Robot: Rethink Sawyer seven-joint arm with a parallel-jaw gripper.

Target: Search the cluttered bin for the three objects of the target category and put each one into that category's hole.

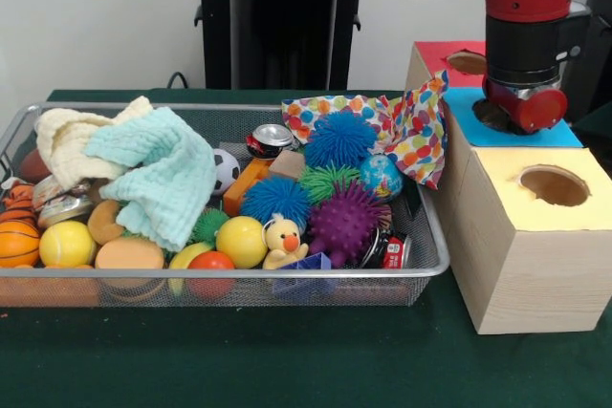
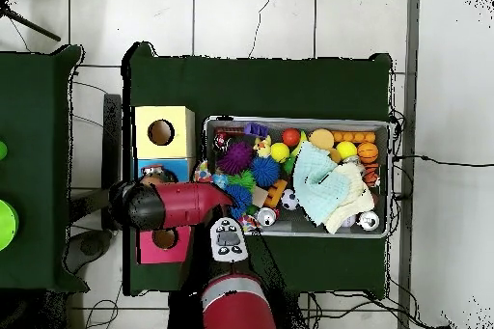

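Note:
The silver wire-mesh bin is full of toys and cloths; it also shows in the overhead view. No clear plastic bottle shows plainly in it. A crumpled shiny thing lies half under the cloths at the bin's left end; I cannot tell whether it is a bottle or a can. My gripper hangs right over the hole of the blue-topped box, its tips hidden at the hole. In the overhead view the arm covers that box and the gripper.
A yellow-topped box stands in front of the blue one and a red-topped box behind. Shiny cans lie among spiky balls. A pale green cloth, a cream cloth and a dotted cloth cover parts of the bin.

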